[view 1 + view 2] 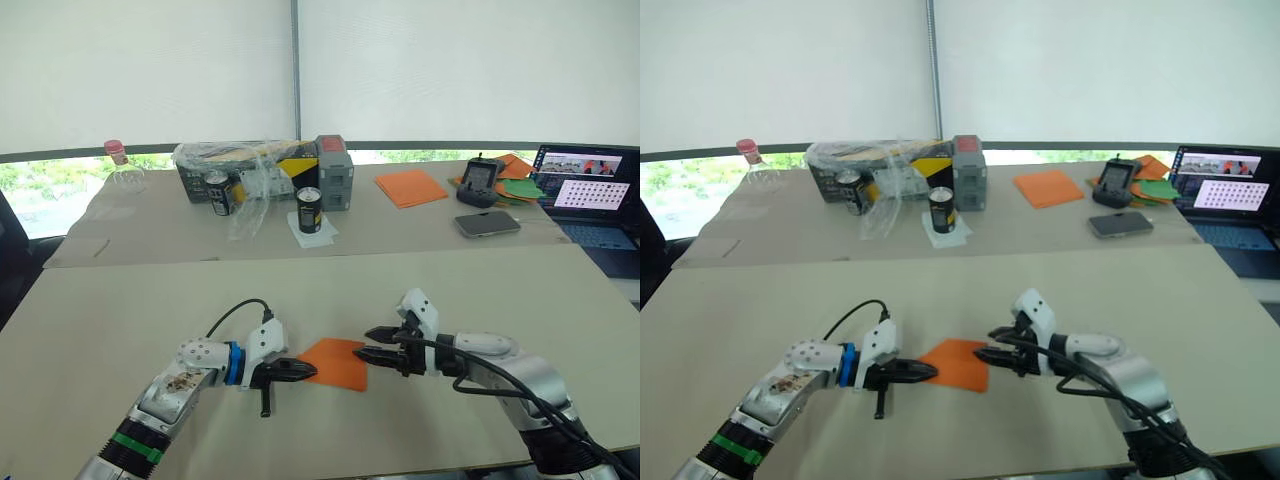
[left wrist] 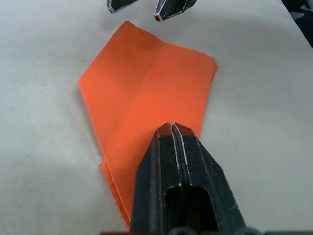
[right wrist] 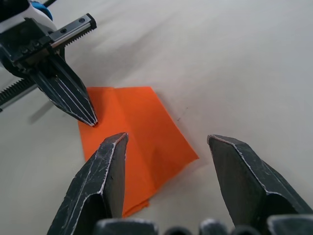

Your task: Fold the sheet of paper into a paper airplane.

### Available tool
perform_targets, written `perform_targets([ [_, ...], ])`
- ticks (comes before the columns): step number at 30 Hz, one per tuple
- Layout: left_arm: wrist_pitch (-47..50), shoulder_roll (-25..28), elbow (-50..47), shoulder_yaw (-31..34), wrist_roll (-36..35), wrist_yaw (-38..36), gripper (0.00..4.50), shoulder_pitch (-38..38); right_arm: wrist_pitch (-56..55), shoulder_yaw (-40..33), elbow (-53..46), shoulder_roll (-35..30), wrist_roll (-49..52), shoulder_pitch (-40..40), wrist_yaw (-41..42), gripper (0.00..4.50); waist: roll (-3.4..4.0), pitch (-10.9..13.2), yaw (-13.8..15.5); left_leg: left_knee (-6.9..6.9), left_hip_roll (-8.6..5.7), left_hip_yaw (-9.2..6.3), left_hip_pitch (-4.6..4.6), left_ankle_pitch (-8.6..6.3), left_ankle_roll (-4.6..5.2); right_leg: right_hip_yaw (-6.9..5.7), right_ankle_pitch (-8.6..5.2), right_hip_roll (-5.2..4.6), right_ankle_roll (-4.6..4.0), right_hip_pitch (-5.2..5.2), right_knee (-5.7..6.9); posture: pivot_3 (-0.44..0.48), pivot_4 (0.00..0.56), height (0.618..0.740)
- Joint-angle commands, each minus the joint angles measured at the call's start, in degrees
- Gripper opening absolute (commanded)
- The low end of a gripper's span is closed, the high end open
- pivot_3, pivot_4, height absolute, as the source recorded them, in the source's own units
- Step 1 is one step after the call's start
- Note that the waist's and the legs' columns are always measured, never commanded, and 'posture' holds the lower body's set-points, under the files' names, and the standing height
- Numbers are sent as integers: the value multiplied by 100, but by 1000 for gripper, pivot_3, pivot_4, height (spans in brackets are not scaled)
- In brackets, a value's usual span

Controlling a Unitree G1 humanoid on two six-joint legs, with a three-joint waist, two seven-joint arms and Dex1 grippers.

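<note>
The partly folded sheet of paper [image 1: 337, 363] is lying flat on the worktop [image 1: 450, 290] between the two arms. The left end effector [image 1: 303, 371], clenched, is pressing its tip onto the sheet's near edge; the right end effector [image 3: 168, 147], released and spread wide, is hovering at the opposite edge, holding nothing. The next crease will probably go best with the left tip pinning firmly while the right lifts one flap along the centre line.

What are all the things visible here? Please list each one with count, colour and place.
sheet of paper: 1, orange, partly folded, near table, between hands
stack of orange sheets: 1, far table
green papers: some, beside laptop
cans: 2, black, far table
plastic-wrapped box: 1, far table
bottle: 1, clear, pink cap, far-left
phone: 1, grey
laptop: 1, far-right
left hand: shut, tip on paper
right hand: open, at paper's edge
</note>
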Motion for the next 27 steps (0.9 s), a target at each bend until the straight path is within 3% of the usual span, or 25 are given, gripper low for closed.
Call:
perform_targets([
  [1,135,93,265,-93,258,117,0,185,121,-78,-14,5,246,-103,99,2913,1,0,-1,0,0,0,0,0,0,0,0,0,0,-1,0,0,150,740],
  [6,142,80,257,-69,252,136,0,197,145,-28,81,-23,230,-114,189,2913,1,-1,-10,-1,1,0,0,0,0,0,0,0,0,-1,0,0,150,740],
  [15,140,55,299,-63,260,153,0,166,195,-66,44,9,430,-81,247,36,1,-1,-13,-1,2,-1,0,0,0,0,0,0,0,-1,0,0,150,740],
  [20,144,35,338,-68,258,151,0,146,-441,165,-57,-160,88,55,381,36,2,-1,-6,-1,2,-1,0,0,0,0,0,-1,0,-1,0,0,150,740],
  [27,134,38,394,-93,260,91,0,117,-3861,813,118,-671,-1691,443,556,36,2,-1,0,0,-1,1,3,0,0,-4,0,2,1,1,0,0,150,740],
])
